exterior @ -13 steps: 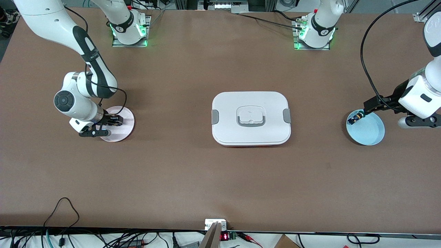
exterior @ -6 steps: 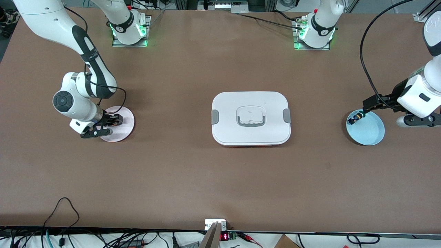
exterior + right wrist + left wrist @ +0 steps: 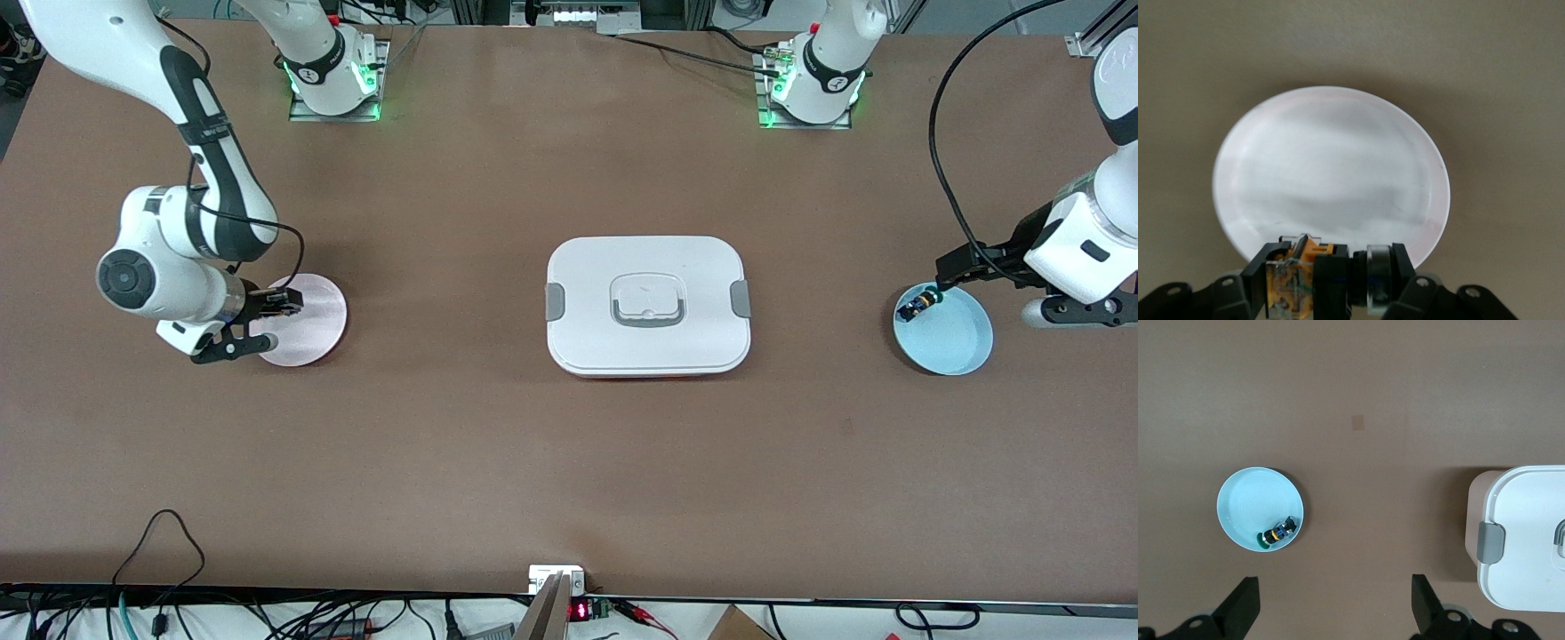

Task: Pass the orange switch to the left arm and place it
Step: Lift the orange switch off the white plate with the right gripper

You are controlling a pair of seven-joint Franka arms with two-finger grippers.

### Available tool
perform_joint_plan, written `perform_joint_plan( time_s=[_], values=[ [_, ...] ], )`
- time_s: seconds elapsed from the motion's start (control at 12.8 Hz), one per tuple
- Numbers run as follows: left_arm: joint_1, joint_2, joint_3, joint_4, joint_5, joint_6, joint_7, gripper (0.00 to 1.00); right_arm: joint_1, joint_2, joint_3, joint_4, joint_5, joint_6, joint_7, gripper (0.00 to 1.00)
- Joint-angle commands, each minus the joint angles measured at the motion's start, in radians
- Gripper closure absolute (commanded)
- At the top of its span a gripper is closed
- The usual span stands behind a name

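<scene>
My right gripper (image 3: 283,302) is shut on the orange switch (image 3: 1308,277), a small black part with an orange-tan body, and holds it over the edge of the pink plate (image 3: 311,324). The plate also shows in the right wrist view (image 3: 1331,173). My left gripper (image 3: 942,271) is open, up above the table beside the light blue plate (image 3: 951,338); its fingertips (image 3: 1245,610) stand wide apart in the left wrist view. The white box (image 3: 647,305) with grey latches lies at the table's middle between the two plates.
A small black switch with blue and yellow-green parts (image 3: 916,307) lies in the light blue plate, also in the left wrist view (image 3: 1279,531). A corner of the box shows in the left wrist view (image 3: 1525,540). Cables run along the table's near edge.
My right gripper has risen with the orange switch in it. The left arm has barely moved.
</scene>
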Motion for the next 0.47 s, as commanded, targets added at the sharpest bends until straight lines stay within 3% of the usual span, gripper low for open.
perform_joint_plan(
  time_s=[0.0, 0.39],
  values=[
    [0.004, 0.007, -0.003, 0.031, -0.014, -0.026, 0.002, 0.0, -0.004, -0.002, 0.017, 0.134, 0.071, -0.146, -0.052, 0.77],
    [0.004, 0.007, -0.003, 0.031, -0.014, -0.026, 0.002, 0.0, 0.005, -0.011, 0.057, 0.23, 0.079, -0.194, -0.06, 0.87]
  ],
)
